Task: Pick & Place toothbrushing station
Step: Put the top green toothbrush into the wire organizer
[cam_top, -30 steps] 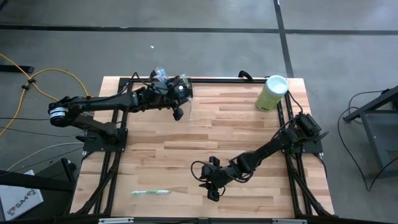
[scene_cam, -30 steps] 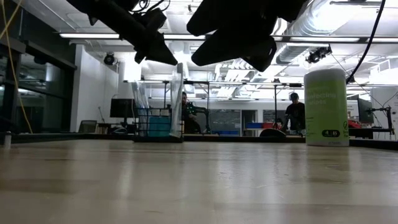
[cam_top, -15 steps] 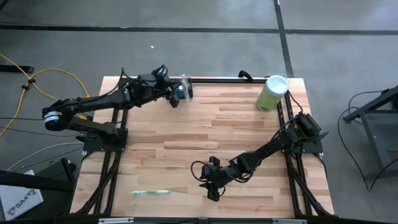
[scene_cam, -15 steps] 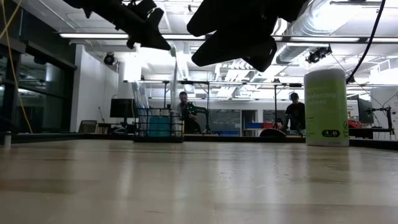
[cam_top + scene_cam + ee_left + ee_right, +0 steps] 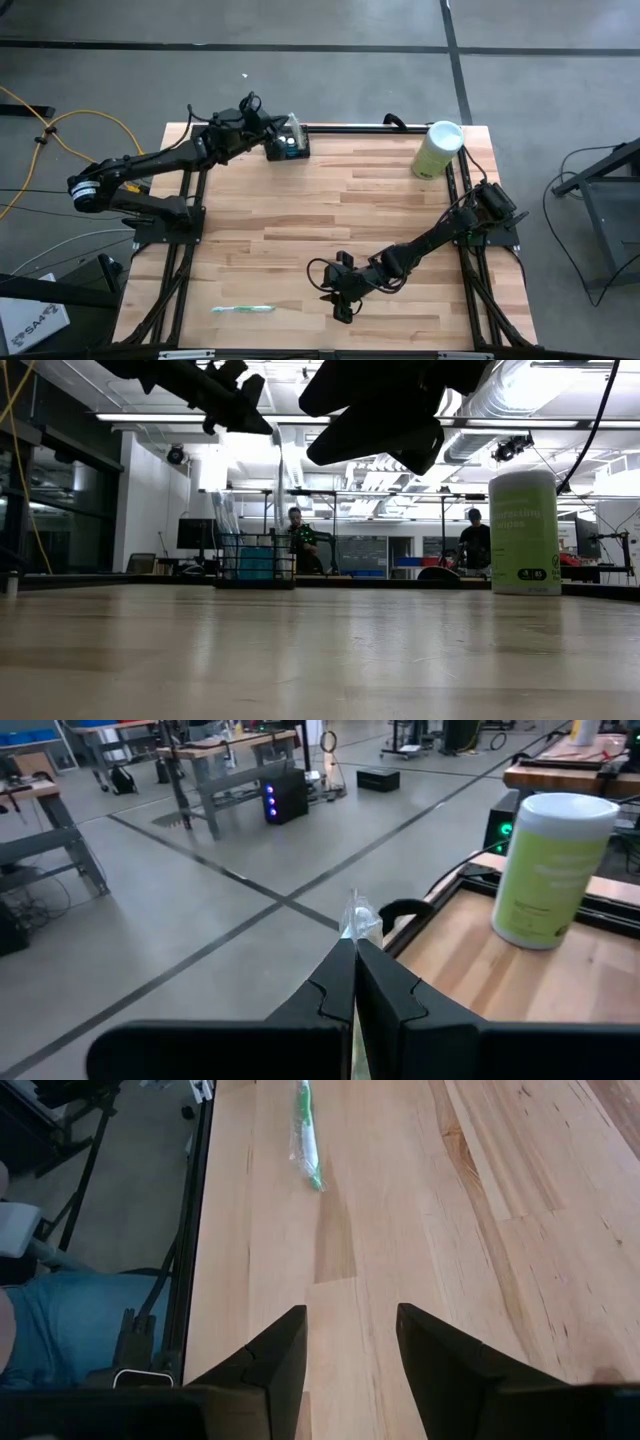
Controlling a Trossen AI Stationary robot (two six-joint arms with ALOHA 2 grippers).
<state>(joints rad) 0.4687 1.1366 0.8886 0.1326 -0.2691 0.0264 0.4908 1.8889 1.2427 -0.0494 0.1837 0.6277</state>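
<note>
High view: left gripper (image 5: 268,130) partly hides toothbrushing station (image 5: 288,148).

Readable text: almost none.
You can see print on the green canister (image 5: 524,532) label in the low view, but the words are too blurred for you to read; nothing else on the counter (image 5: 330,240) carries a legible label, number or sign.

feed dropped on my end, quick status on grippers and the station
Left gripper shut on clear wrapped item above the black caddy, far edge. Right gripper open, idle near wrapped green toothbrush. Nothing blocking.
</note>
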